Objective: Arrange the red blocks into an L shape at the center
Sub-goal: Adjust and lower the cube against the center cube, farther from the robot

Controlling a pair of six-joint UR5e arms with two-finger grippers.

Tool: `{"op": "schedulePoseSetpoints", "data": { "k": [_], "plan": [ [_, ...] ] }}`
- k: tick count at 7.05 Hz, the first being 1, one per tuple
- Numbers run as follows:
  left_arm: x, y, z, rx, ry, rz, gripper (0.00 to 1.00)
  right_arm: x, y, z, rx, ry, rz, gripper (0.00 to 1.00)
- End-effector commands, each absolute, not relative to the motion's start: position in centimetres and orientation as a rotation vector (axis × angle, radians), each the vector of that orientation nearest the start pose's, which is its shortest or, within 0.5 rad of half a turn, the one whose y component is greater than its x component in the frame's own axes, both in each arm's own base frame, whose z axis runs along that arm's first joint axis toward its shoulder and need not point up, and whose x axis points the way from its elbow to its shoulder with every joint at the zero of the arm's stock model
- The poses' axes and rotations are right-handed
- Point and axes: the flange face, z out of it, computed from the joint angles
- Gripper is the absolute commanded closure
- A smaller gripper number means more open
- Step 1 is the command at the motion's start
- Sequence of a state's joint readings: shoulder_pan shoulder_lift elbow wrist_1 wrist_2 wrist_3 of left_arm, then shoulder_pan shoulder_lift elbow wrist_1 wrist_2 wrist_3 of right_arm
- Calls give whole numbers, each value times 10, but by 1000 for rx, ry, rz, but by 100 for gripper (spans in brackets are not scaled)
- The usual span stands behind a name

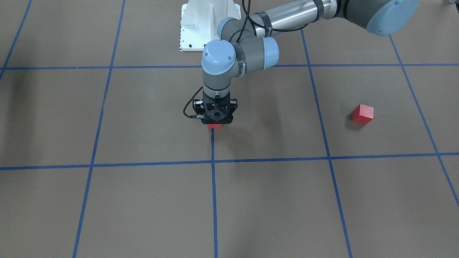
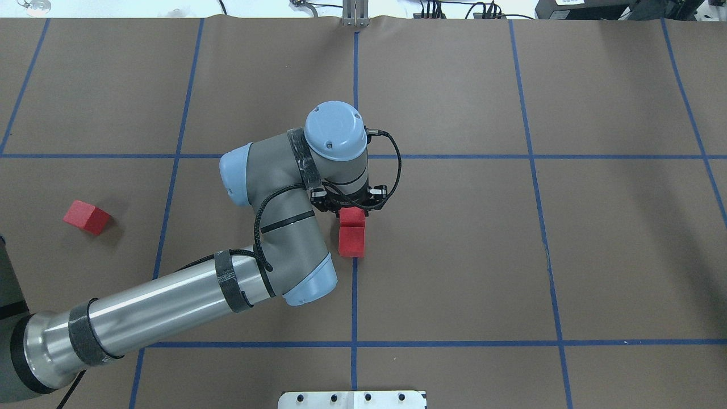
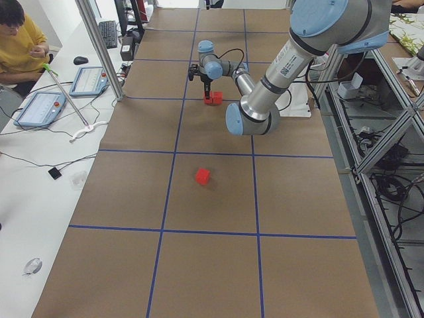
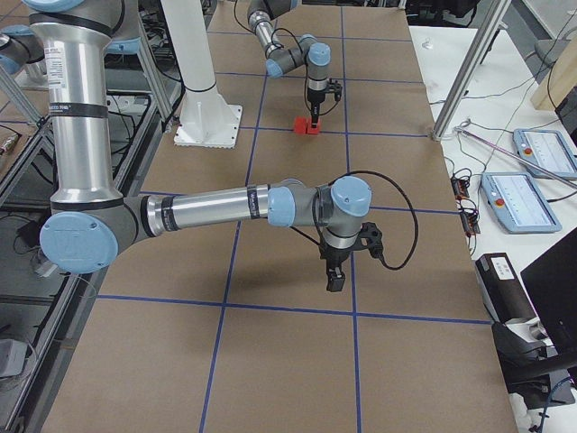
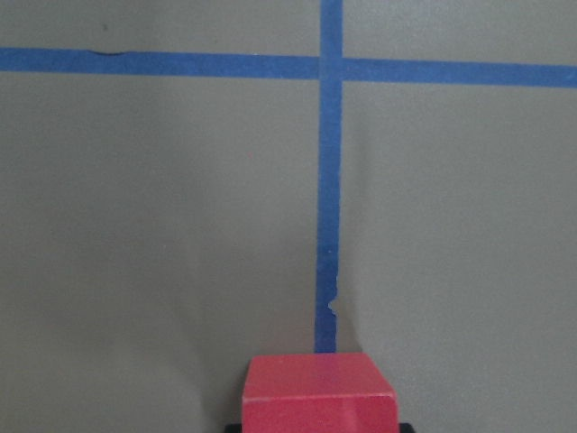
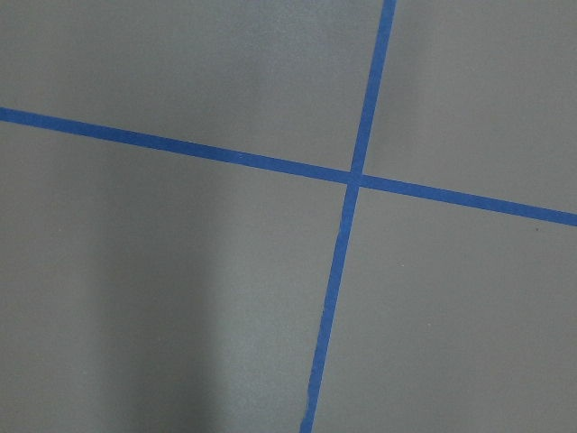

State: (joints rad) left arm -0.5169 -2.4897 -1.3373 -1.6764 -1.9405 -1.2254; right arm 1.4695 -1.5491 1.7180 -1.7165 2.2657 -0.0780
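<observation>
Left gripper [image 2: 353, 210] seemingly clamped on red block [image 2: 352, 216], on centre tape line [image 2: 354, 295] — second block [image 2: 351, 241] touching it. Neighbour may be knocked off line at release. Third block [image 2: 86, 217] well apart from line. Right gripper [image 4: 334, 278] — empty; whether open or closed cannot be told.

Brown table [image 2: 454, 255], blue tape grid [image 2: 534, 156], two red blocks [image 2: 351, 241] side by side mid-line, third block [image 2: 86, 217] well apart.
</observation>
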Motion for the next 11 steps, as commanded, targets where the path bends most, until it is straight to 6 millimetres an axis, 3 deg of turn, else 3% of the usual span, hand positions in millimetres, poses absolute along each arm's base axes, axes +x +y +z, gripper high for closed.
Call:
{"op": "schedulePoseSetpoints", "data": {
  "k": [1,3,7,8,10,11],
  "plan": [
    [628,-469,166,11,858,-12,46,19,-502,597,11,-696,-179,1],
    [628,-469,166,12,856,-8,38,19,-502,597,11,-696,-179,1],
    [627,-470,166,14,857,-7,35,19,-502,598,10,-696,-179,1],
    [625,-472,165,18,859,-6,0,19,-502,598,10,-696,-179,1],
    [613,-476,156,23,862,-15,0,19,-503,599,8,-694,-178,1],
    [594,-480,144,24,862,-12,0,19,-504,598,10,-696,-179,1]
  ]
}}
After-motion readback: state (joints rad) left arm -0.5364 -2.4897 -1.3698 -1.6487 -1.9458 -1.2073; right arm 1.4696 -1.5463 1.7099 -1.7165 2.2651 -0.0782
